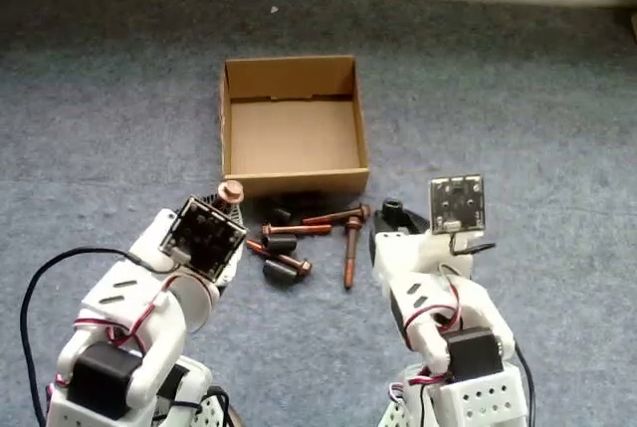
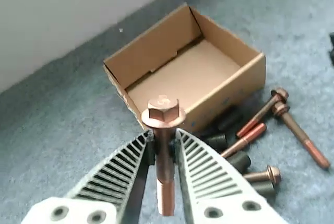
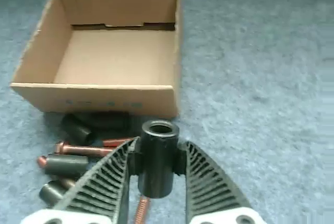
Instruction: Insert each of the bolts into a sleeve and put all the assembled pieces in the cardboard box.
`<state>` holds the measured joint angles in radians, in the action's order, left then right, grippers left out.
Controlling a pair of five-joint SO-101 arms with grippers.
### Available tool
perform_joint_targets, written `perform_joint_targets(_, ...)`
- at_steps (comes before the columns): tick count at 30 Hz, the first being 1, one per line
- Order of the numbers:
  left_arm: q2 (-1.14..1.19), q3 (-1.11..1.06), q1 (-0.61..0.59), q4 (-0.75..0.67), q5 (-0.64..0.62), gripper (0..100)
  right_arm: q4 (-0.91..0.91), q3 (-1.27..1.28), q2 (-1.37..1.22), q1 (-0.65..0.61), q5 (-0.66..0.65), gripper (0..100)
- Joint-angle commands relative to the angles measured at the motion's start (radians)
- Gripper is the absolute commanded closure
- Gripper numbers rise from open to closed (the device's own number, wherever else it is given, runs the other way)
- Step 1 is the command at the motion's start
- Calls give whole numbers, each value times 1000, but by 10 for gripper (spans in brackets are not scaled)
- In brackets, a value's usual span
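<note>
Clamping a copper bolt (image 2: 164,153), the left jaws were closed. The right jaws pinched a black sleeve (image 3: 157,157).

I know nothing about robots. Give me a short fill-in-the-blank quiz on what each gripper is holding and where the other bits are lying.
1. The left gripper is shut on a copper-coloured, hex-headed metal ____.
2. The right gripper is shut on a black, hollow, cylindrical ____.
3. More loose parts lie on the grey carpet, just outside the open brown cardboard ____.

Missing words: bolt; sleeve; box.
</note>
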<state>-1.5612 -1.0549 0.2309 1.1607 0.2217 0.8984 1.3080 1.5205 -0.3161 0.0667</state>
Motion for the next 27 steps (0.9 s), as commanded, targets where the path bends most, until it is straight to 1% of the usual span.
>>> perform_joint_targets(1, -77, 13, -13, -124, -69, 995, -2, -45, 62, -102, 5, 994)
perform_joint_targets(7, -104, 12, -8, -295, -178, 995, -96, -31, 90, -234, 8, 994)
perform_joint_targets(10, -105, 12, -7, -368, -239, 995, -177, 16, 90, -317, 3, 994)
perform_joint_targets(12, -108, 12, -7, -399, -279, 995, -246, 82, 90, -387, 3, 994)
perform_joint_targets(15, -110, 16, -7, -408, -336, 995, -384, 209, 91, -470, 3, 994)
perform_joint_targets(19, -110, 16, -7, -407, -440, 995, -565, 326, 91, -492, 3, 994)
perform_joint_targets(22, -110, 12, -1, -407, -457, 995, -677, 380, 91, -490, 3, 994)
perform_joint_targets(27, -108, 10, 116, -382, -454, 995, -783, 420, 91, -493, 3, 994)
